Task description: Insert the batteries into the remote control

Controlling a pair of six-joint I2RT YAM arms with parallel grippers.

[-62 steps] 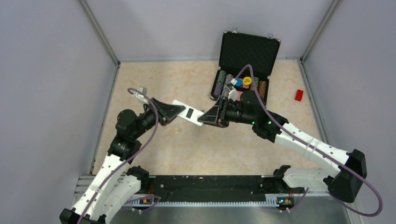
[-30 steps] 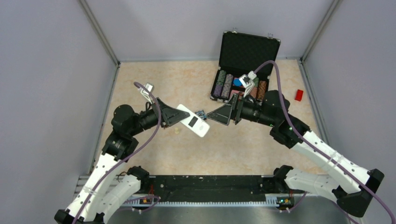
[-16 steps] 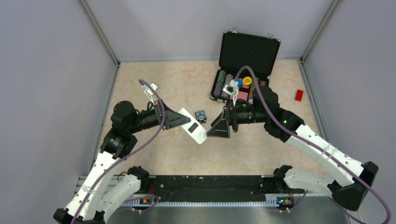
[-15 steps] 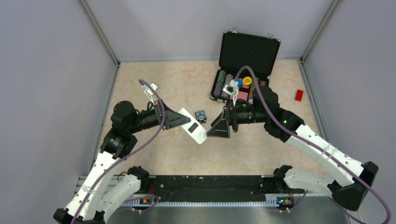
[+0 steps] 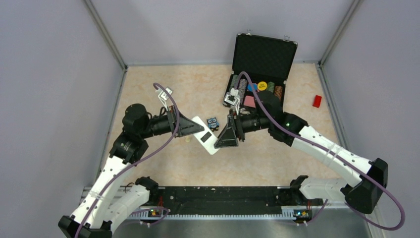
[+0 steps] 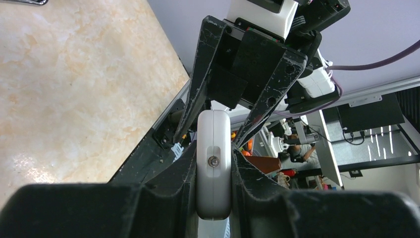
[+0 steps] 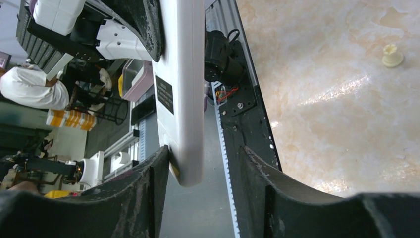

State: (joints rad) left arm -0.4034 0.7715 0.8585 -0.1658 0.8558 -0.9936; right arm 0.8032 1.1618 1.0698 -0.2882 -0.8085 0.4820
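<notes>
The remote control (image 5: 207, 137) is held off the table, white back up, with its small dark label (image 5: 204, 137) showing. My left gripper (image 5: 195, 130) is shut on its near end; the left wrist view shows the white body (image 6: 213, 163) pinched between both fingers. My right gripper (image 5: 220, 141) is open around the other end. In the right wrist view the remote (image 7: 181, 99) rests against one finger (image 7: 148, 183), with a gap to the other finger (image 7: 257, 178). The batteries are out of view.
A blue owl-faced toy (image 5: 213, 122) lies just behind the remote. A cream peg (image 5: 187, 139) lies on the table beneath my left gripper. An open black case (image 5: 262, 54) with coloured chips stands at the back. A red block (image 5: 317, 100) lies at far right.
My right gripper has turned and moved toward the table's near edge, closing in on the remote's free end until its fingers straddle it. My left gripper has kept hold of the remote, shifting slightly.
</notes>
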